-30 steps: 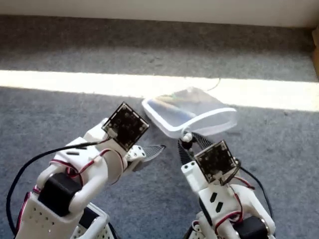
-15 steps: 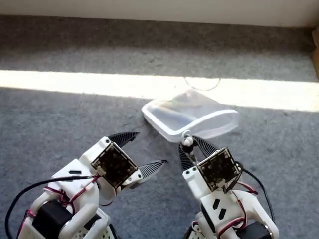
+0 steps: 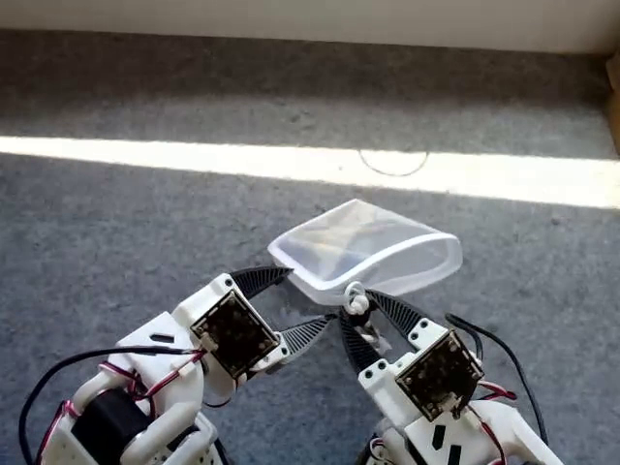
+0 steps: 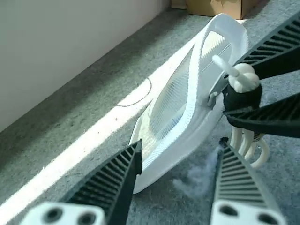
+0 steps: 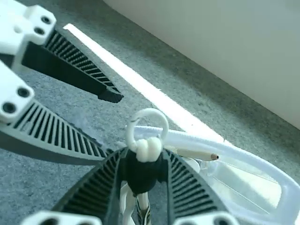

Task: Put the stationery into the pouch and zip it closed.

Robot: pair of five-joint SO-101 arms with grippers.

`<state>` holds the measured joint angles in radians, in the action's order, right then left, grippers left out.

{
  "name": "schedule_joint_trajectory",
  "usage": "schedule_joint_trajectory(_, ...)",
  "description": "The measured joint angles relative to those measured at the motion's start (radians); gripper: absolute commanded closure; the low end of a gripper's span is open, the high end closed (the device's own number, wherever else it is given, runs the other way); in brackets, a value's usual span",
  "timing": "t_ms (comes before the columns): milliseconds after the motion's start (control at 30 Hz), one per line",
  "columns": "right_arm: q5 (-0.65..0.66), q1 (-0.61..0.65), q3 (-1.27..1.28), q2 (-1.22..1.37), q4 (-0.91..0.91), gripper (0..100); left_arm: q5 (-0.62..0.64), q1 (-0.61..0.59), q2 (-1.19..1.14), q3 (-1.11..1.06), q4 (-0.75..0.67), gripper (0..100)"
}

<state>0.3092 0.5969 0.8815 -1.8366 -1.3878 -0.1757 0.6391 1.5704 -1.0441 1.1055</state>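
Clamping the zip pull, the right gripper (image 5: pixel 140 171) has its ribbed black jaws drawn narrow around a small black bead. A knotted white cord loop (image 5: pixel 146 136) stands up from that bead just above the fingertips. In the high view the same gripper (image 3: pixel 360 312) meets the translucent white zip pouch (image 3: pixel 378 247) at the middle of the pouch's near edge.

The left gripper (image 3: pixel 308 296) sits just beside it, at the pouch's near corner. Its jaws are spread wide and hold nothing. From its own wrist view the left gripper (image 4: pixel 180 150) frames that end of the pouch (image 4: pixel 173 98) without touching it.

A thin pale pencil with a brown tip (image 5: pixel 197 153) lies inside the pouch, and darker shapes show through the pouch wall in the high view. The filling step therefore looks done, as far as can be seen.

The zip looks part run. The band between the pull and the left gripper reads as joined teeth, while the thick white rim on the pull's other side seems to gape. What remains, I judge, is drawing the pull along that open stretch while the pouch is steadied.

The pouch rests on grey carpet (image 3: pixel 145 223). A thin wire loop (image 3: pixel 392 167) lies beyond the pouch, well apart from it.
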Motion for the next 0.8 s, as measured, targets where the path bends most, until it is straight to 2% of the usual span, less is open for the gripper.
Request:
schedule_joint_trajectory(267,0.0,0.0,-0.006,0.0,-0.018,99.1,-0.029,0.0,0.0,-0.046,-0.029,76)
schedule_joint_trajectory(433,0.0,0.0,-0.006,0.0,-0.018,99.1,-0.029,0.0,-0.005,-0.104,-0.104,77)
schedule_joint_trajectory(600,0.0,0.002,-0.006,0.0,-0.021,99.1,-0.029,0.054,-0.009,-0.115,-0.133,77)
schedule_joint_trajectory(800,0.002,0.103,-0.006,0.0,-0.037,99.1,-0.029,0.071,-0.011,-0.115,-0.133,77)
